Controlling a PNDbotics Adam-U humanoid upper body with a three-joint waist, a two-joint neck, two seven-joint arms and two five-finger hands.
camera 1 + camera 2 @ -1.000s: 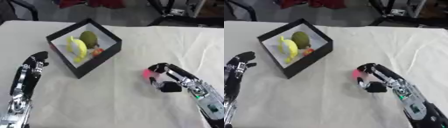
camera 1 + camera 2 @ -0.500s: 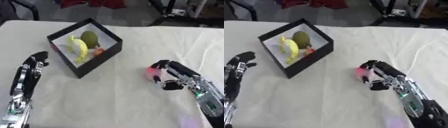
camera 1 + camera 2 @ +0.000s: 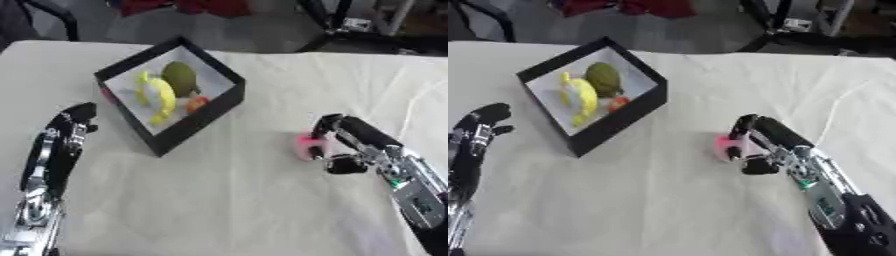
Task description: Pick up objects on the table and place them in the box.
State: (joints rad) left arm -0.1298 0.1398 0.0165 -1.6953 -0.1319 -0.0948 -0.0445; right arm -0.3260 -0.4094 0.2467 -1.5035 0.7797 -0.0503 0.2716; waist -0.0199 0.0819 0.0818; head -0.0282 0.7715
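My right hand (image 3: 763,145) has its fingers curled round the pink thing (image 3: 728,147), right of the box (image 3: 619,120) and well apart from it. It could squirt out if contact stays one-sided. Its long axis I can't tell. Left hand (image 3: 61,145) rests relaxed, left of the box.

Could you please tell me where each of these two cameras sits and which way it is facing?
Left eye view: in the head, looking down at the table; left hand along the left edge, right hand at a pink object.
Right eye view: beside it, facing the same way, scene shifted left.
Shared: the black box, both hands, the pink object.
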